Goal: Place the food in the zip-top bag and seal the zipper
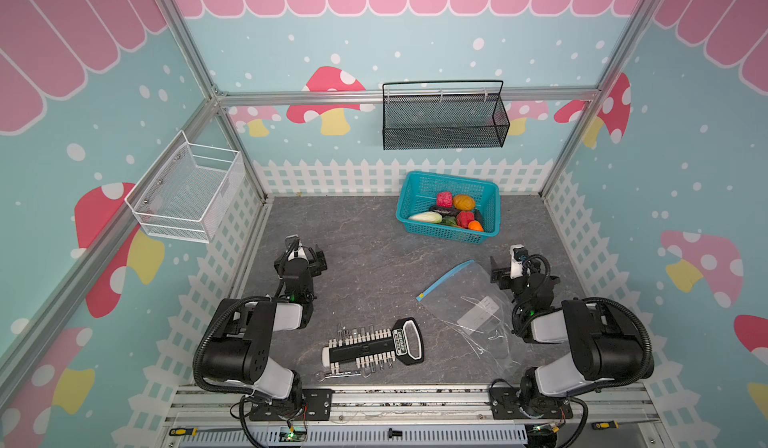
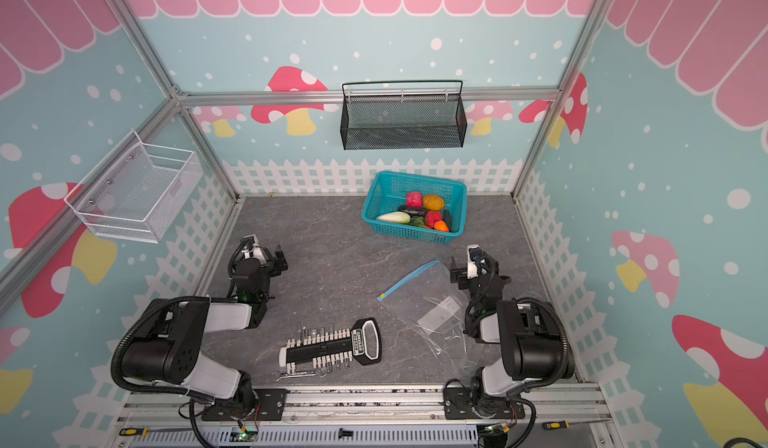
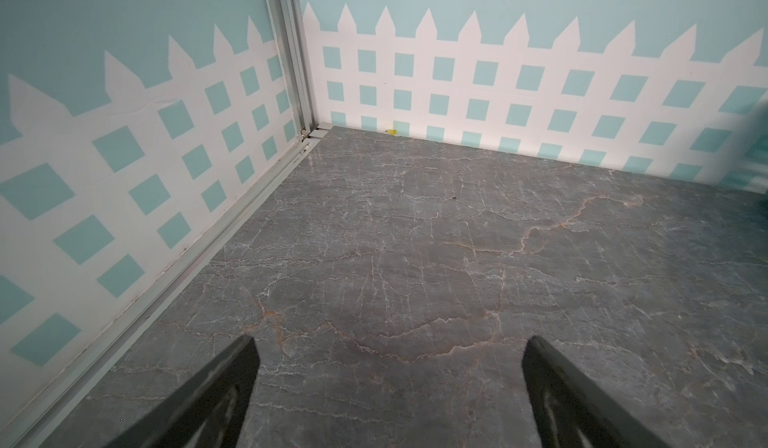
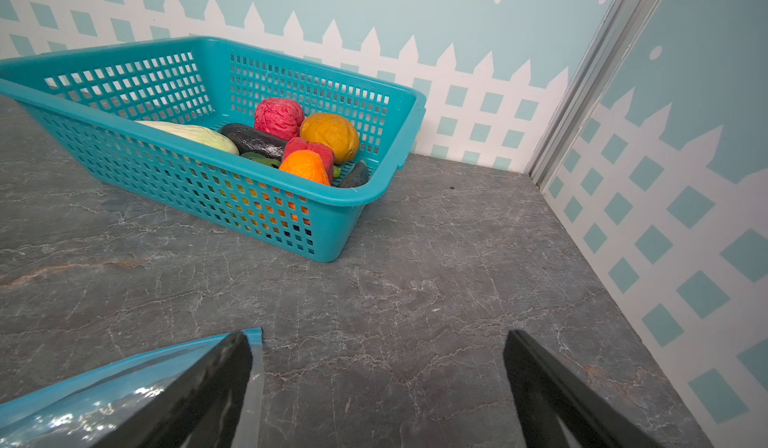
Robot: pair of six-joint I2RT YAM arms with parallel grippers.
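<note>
The food (image 1: 451,213) is sitting heaped in a teal lattice basket (image 1: 415,184) at the back of the grey table (image 1: 365,258), toward the right in both top views. A white-green cabbage (image 1: 424,217) is lying at one end. The pink, yellow-orange, red, orange, green and dark purple pieces are crowding the other end.

The zip-top bag (image 1: 469,300) is lying flat and empty on the table, nearer than the basket and well apart from it. Its zipper (image 1: 444,279) is running along the edge that faces the middle of the table. A white label (image 1: 478,313) is showing through the clear plastic.

A black and white tool set (image 1: 374,344) is lying near the bag, toward the front middle, with a small wrench (image 1: 338,375) just beside it. A black mesh basket (image 1: 444,121) is hanging on the back wall, and a white wire basket (image 1: 187,192) is hanging on the left wall.

The right gripper (image 4: 376,337) is hovering at the bag's far corner with its jaws standing wide apart and holding nothing. One finger is overlapping the zipper's end in the right wrist view, but whether it is touching cannot be told.

The left gripper (image 3: 388,342) is hanging over bare table on the left, jaws likewise spread wide and empty.
</note>
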